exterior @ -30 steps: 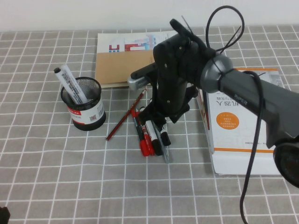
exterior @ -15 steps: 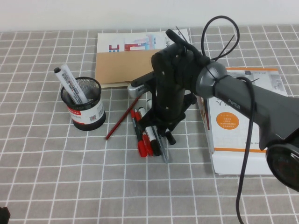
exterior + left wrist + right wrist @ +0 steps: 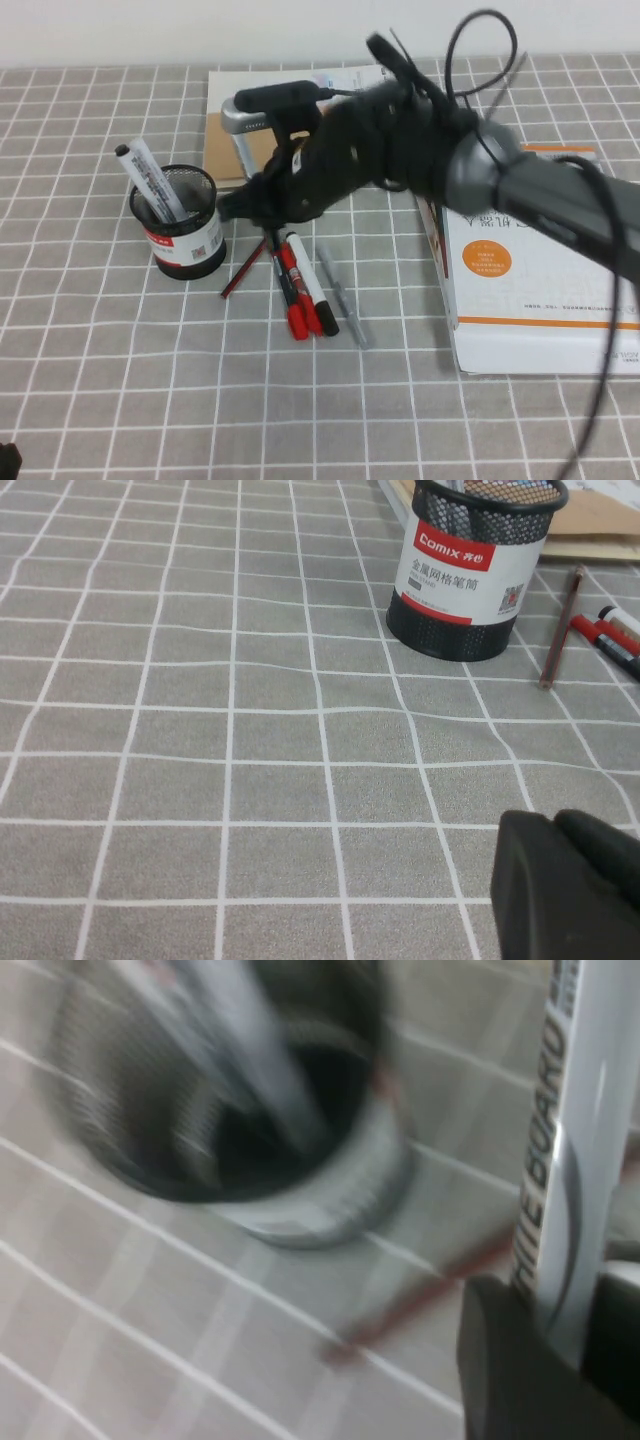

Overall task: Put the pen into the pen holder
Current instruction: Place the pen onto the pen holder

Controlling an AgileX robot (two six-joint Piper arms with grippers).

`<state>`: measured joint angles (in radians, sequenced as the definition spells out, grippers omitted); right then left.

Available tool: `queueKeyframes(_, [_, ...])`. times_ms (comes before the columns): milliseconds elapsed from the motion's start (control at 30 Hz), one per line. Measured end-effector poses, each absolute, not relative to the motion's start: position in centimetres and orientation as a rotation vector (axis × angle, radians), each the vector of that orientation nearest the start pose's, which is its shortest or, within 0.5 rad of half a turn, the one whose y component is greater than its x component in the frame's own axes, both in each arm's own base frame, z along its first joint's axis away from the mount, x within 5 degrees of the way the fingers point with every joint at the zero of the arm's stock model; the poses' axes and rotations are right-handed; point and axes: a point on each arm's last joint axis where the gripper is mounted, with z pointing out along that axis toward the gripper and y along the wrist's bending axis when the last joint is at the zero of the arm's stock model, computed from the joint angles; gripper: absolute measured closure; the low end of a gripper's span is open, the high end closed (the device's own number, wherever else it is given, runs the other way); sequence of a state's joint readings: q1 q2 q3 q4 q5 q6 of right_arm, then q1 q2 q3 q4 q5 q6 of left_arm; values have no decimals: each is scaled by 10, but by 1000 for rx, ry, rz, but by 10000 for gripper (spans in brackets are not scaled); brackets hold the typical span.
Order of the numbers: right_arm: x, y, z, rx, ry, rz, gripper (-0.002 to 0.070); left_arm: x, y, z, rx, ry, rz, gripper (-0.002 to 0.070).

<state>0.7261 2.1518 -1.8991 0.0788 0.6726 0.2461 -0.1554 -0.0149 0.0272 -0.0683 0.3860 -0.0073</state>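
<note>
High view showed the right arm stretched low across the grey, white-gridded cloth of the worktop [image 3: 100, 380], its black right hand [image 3: 262, 198] hanging just beside the pen holder [image 3: 180, 232] and above the loose pens. From the right wrist, that hand was clamped on the pen [image 3: 570, 1160], a thick white barrel with dark block lettering running along it, pinched between dark fingers [image 3: 500, 1370]; the blurred round mouth of the mesh cup sat below and to one side of it. In the high view the pen itself was only partly hidden by the hand, so I could place it by both pictures: in the grip, off the cloth, near the cup's rim and not inside.

The holder was a small round cup of black wire mesh with a red and white label, and a white marker [image 3: 148, 182] with a dark cap already leaned in it, tilted outward. Just beside it lay a thin red pencil [image 3: 248, 262], two red markers [image 3: 292, 292], a white marker with black ends [image 3: 312, 288] and a slim grey pen [image 3: 342, 298], fanned together. A flat brown envelope [image 3: 232, 148] lay behind, a white box [image 3: 510, 270] to the right.

The left hand [image 3: 570, 890] showed only as a rounded black bulk low over the cloth, well apart from the cup; I could not tell how its fingers stood.
</note>
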Motion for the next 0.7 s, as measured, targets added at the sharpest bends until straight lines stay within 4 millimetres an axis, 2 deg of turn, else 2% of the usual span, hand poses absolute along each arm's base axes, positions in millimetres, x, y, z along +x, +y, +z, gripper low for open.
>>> queueKeyframes(67, [358, 337, 253, -479, 2309, 608, 577, 51, -10, 170, 98, 1882, -179, 680])
queueKeyframes(233, [329, 335, 233, -354, 1881, 814, 577, 51, -10, 170, 98, 1882, -179, 680])
queueKeyframes(367, [315, 341, 239, -380, 1526, 881, 577, 51, -10, 170, 98, 1882, -179, 680])
queueKeyframes(500, [316, 363, 240, -476, 1438, 871, 577, 51, -10, 170, 98, 1882, -179, 680])
queueKeyframes(700, [338, 396, 224, -572, 1476, 797, 577, 51, -10, 170, 98, 1882, -179, 680])
